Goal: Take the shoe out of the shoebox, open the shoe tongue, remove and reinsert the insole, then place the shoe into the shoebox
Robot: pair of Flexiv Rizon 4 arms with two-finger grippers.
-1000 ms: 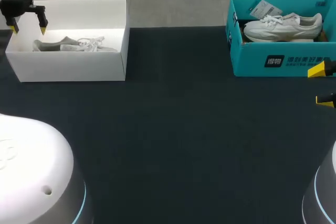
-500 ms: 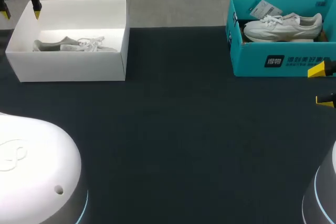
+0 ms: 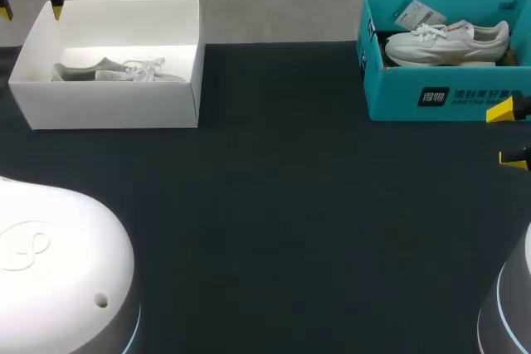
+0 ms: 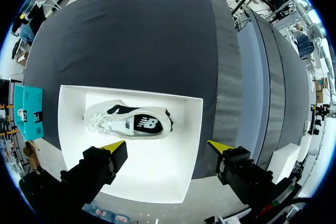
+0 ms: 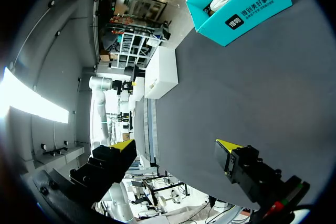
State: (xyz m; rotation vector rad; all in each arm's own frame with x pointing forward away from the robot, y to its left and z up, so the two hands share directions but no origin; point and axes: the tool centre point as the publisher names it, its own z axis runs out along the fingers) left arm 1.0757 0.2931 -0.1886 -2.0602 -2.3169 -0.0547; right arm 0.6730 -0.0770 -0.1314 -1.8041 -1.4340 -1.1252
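A white box (image 3: 116, 109) sits at the upper left of the head view, open, with one long wall facing me. A pale grey-white shoe (image 3: 116, 70) lies lengthwise in it, close to the near long wall, with loose laces bunched at one end. Seen from above, its dark inside shows. At the upper right is a teal box (image 3: 448, 99), also open. It holds a white laced shoe (image 3: 452, 41) lying lengthwise, with its upper rising above the front wall.

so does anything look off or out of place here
Nothing really stands out. The grey and white sneaker sits inside the open white cardboard shoebox, its laces loose, and the white sneaker rests in the teal cardboard shoebox alongside a paper tag. Both boxes stand upright; nothing has spilled.
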